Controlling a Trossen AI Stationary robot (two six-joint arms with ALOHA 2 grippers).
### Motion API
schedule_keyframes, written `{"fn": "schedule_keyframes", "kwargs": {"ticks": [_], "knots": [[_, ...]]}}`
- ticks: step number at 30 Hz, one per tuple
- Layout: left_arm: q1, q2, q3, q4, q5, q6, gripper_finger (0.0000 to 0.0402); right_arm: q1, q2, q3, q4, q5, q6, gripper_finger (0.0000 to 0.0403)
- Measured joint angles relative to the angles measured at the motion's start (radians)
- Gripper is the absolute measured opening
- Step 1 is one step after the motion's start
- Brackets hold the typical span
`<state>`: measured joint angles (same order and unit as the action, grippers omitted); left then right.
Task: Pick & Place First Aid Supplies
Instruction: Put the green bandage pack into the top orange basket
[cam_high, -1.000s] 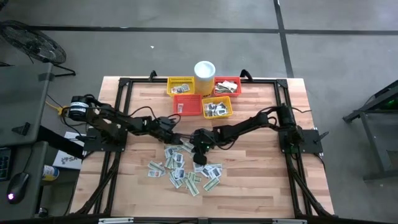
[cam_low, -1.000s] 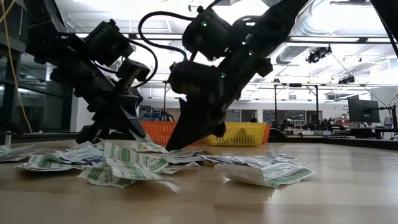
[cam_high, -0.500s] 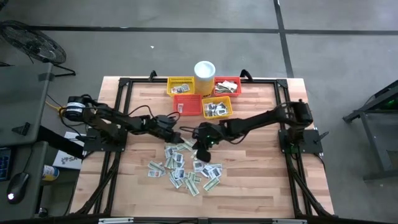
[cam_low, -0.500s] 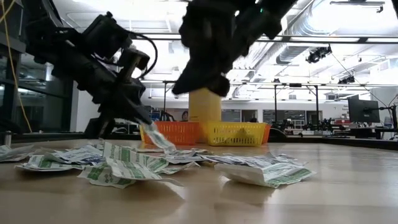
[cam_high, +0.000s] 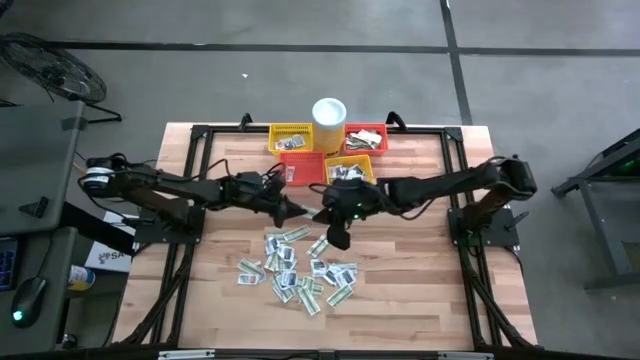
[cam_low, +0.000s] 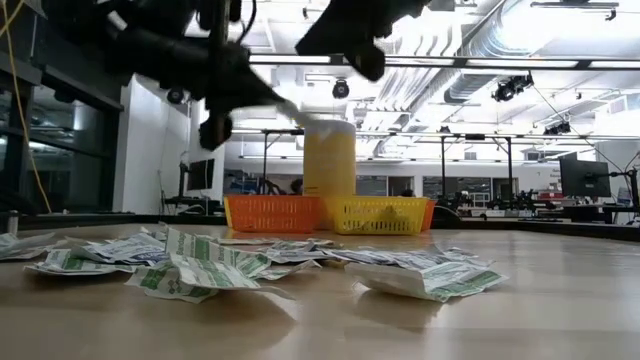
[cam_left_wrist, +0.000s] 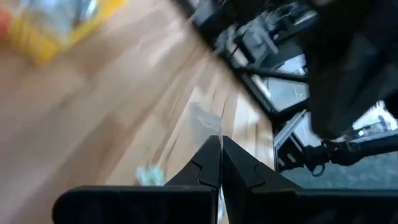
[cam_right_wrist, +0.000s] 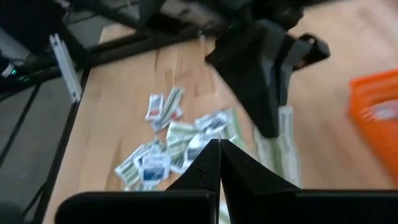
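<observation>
Centrally, both end effectors, left (cam_high: 296, 209) and right (cam_high: 337, 238), are seen close together above the scattered sachets (cam_high: 300, 270) on the bench (cam_high: 420, 290).

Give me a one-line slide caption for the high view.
Both claws, left and right, shut above the sachet pile, baskets beyond.

No readable text, label, brand or number anywhere. Dark print on the sachets (cam_high: 300, 270) too small to make out; a white box (cam_high: 105, 255) on the floor at nine o'clock of the table (cam_high: 420, 280) bearing blue lettering, not legible.
</observation>
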<state>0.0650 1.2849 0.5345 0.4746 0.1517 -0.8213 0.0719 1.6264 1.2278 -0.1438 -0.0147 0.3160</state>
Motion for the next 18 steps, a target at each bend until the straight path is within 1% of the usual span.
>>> {"fn": "schedule_keyframes", "kwargs": {"ticks": [6, 10, 12, 15, 18], "knots": [[0.0, -0.039, 0.08, -0.007, -0.011, 0.212, 0.0, 0.0, -0.094, 0.0, -0.004, 0.119, -0.048, 0.0], [0.0, -0.049, 0.124, -0.012, -0.009, 0.299, 0.0, -0.005, -0.157, 0.001, -0.03, 0.16, -0.093, 0.0011], [0.0, -0.051, 0.146, -0.005, -0.006, 0.33, 0.0, -0.012, -0.188, 0.001, -0.052, 0.163, -0.111, 0.003], [0.0, -0.052, 0.166, -0.006, -0.002, 0.361, 0.0, -0.028, -0.229, 0.002, -0.104, 0.157, -0.119, 0.0071], [0.0, -0.052, 0.191, -0.009, 0.016, 0.394, 0.0, -0.046, -0.256, 0.002, -0.153, 0.116, -0.134, 0.0116]]}}
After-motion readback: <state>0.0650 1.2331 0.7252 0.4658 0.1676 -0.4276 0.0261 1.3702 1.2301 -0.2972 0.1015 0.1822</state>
